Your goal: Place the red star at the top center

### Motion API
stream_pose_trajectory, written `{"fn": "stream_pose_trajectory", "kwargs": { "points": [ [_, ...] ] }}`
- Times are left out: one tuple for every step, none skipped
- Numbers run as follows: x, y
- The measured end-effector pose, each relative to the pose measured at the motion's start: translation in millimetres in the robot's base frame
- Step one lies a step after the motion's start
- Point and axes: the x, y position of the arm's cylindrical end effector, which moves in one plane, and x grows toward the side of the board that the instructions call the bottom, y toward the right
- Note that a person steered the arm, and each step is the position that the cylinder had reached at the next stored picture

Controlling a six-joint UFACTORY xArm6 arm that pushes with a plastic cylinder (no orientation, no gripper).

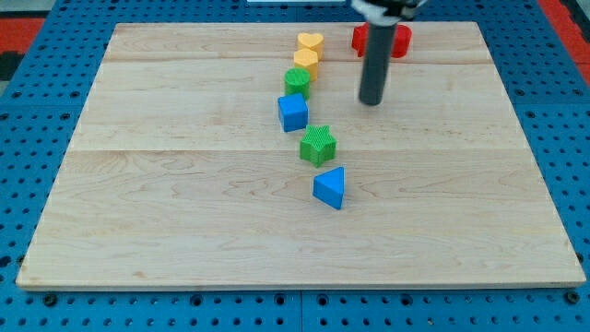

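Note:
The red star lies near the view's top edge of the wooden board, right of centre, partly hidden behind my rod. A second red block shows just to its right; its shape is unclear. My tip rests on the board below the red blocks, apart from them and to the right of the green round block.
A yellow heart and a yellow block sit at top centre. Below them run the green round block, a blue cube, a green star and a blue triangle. Blue pegboard surrounds the board.

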Motion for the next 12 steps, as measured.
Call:
{"fn": "stream_pose_trajectory", "kwargs": {
  "points": [
    [-48.8, 26.4],
    [-93.4, 24.1],
    [-123.7, 24.1],
    [-129.6, 18.4],
    [-120.4, 15.8],
    [-109.2, 4.2],
    [-109.2, -17.7],
    [-108.5, -14.5],
    [-95.4, -9.2],
    [-101.7, -16.7],
    [-116.8, -16.7],
    [-131.7, -19.3]
  ]
}}
